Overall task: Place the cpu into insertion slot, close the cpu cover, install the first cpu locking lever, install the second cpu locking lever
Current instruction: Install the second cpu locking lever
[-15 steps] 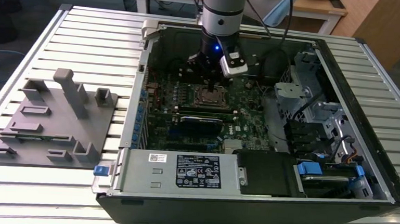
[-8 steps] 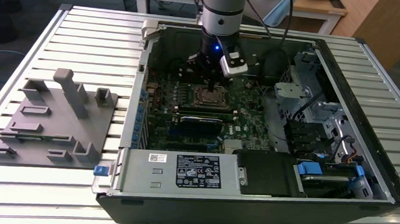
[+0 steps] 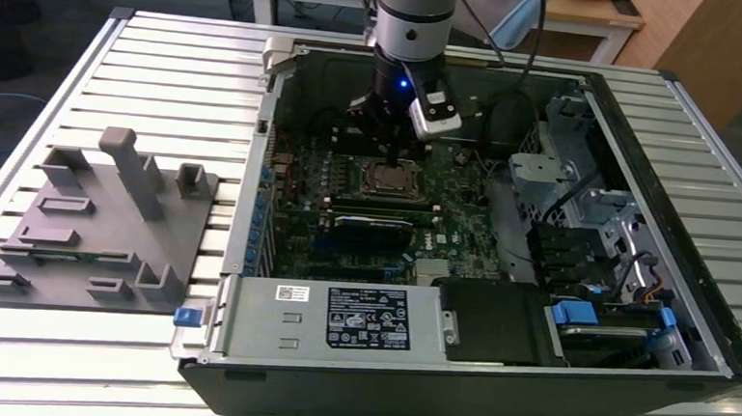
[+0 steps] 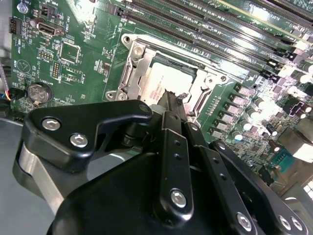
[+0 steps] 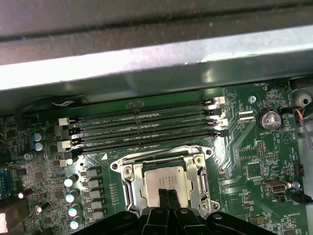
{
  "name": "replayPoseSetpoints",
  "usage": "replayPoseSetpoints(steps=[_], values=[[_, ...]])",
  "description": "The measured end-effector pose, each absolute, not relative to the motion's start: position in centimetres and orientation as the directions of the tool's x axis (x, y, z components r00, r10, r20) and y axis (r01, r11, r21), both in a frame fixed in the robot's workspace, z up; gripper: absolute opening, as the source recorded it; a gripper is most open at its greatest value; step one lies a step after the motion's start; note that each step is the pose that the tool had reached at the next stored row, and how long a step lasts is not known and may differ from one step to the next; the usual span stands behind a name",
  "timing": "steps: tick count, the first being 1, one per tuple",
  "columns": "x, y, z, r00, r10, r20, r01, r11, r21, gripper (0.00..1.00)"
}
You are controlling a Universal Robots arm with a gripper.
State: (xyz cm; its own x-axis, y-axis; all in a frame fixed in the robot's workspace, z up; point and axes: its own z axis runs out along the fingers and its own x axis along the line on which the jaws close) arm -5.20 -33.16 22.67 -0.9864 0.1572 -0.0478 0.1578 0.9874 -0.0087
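Silver-grey metal of the cpu sits in the insertion slot; the cpu cover lies flat around it, and the chip's top shows through the cover's window. My fingers are drawn together with only a hairline between them, and nothing shows gripped there. In the second wrist view my gripper has its tips over the edge of the cpu nearest my wrist, so most of the chip lies bare beyond them; whether the tips press on the metal or hang just above it, I cannot tell.

In the exterior view my arm stands upright over the slot, at twelve o'clock of it; the long black memory slots run just beside the slot at six o'clock, on the same green board; the power supply lies farther out at six o'clock, against the wall of the computer case; the drive cage is at three o'clock; a grey fixture plate rests at nine o'clock, outside the case, on the slatted table.
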Motion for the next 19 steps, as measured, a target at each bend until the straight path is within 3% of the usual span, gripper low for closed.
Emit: replayPoseSetpoints(steps=[19], values=[[-5.2,-36.3,22.7,-0.986,0.157,-0.048,0.158,0.987,-0.009,0.11]])
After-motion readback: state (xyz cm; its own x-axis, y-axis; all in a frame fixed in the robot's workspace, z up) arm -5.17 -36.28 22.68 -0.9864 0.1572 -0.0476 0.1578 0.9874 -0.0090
